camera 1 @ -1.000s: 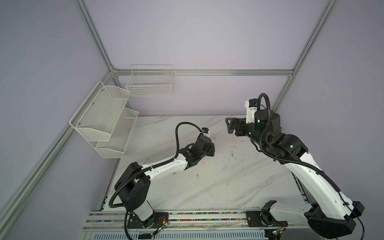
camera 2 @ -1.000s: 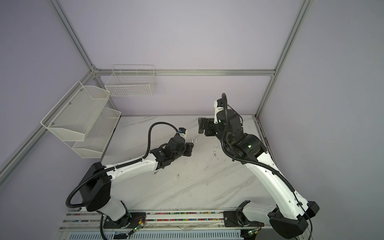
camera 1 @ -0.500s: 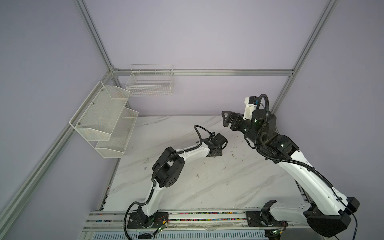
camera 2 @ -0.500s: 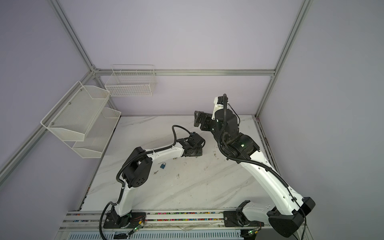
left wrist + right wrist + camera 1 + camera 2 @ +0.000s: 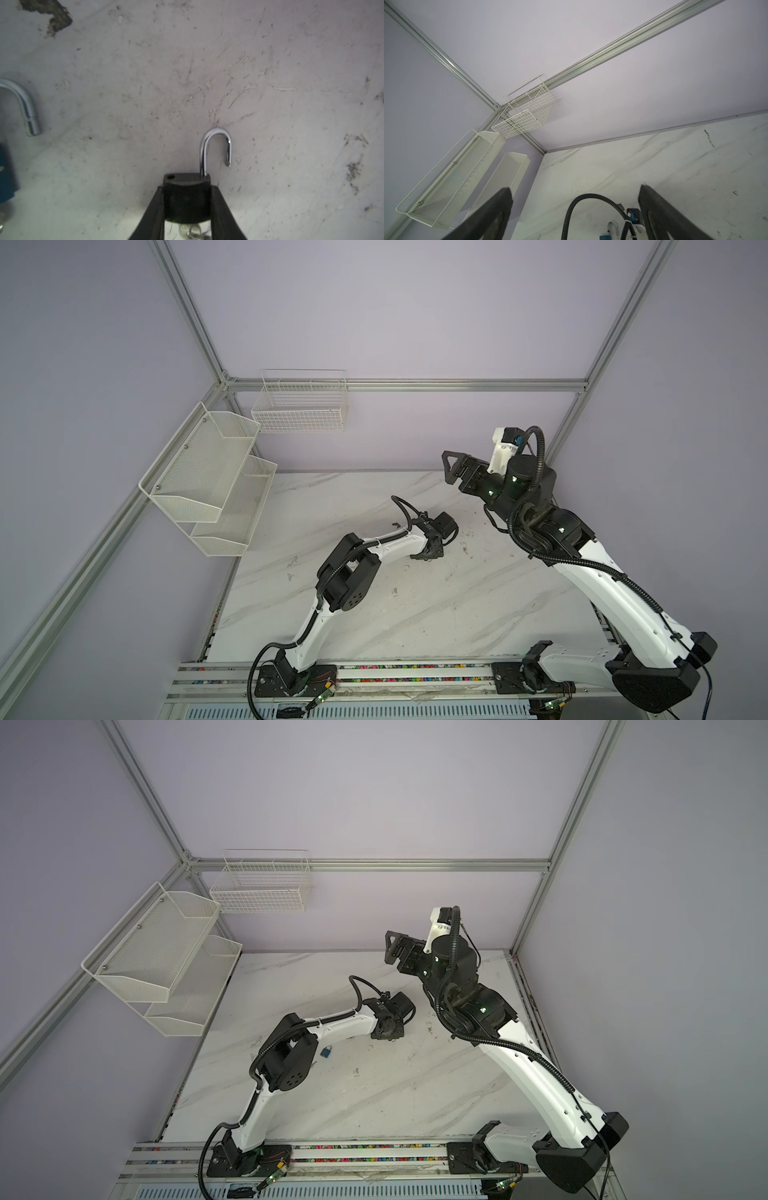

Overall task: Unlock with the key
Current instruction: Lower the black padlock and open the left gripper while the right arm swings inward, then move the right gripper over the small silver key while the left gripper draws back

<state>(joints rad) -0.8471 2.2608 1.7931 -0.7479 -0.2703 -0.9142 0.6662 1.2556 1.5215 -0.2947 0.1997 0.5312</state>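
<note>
Grips a black padlock (image 5: 186, 199) by its body in the narrowly closed left gripper (image 5: 187, 188), low over the scuffed marble table (image 5: 457, 614), chrome shackle (image 5: 216, 143) swung clear of its hole. Appears to be past the unlocking itself; calls next, probably, for a gentle set-down. Holds the right gripper (image 5: 575, 189) spread wide and empty, raised near the back wall. Shows only a sliver of the key (image 5: 190, 230) beneath the lock, seating in the keyway impossible to confirm. Crops a second, blue padlock (image 5: 326, 1051), also open, at the wrist view's edge; loses the black one under the wrist in both top views.
</note>
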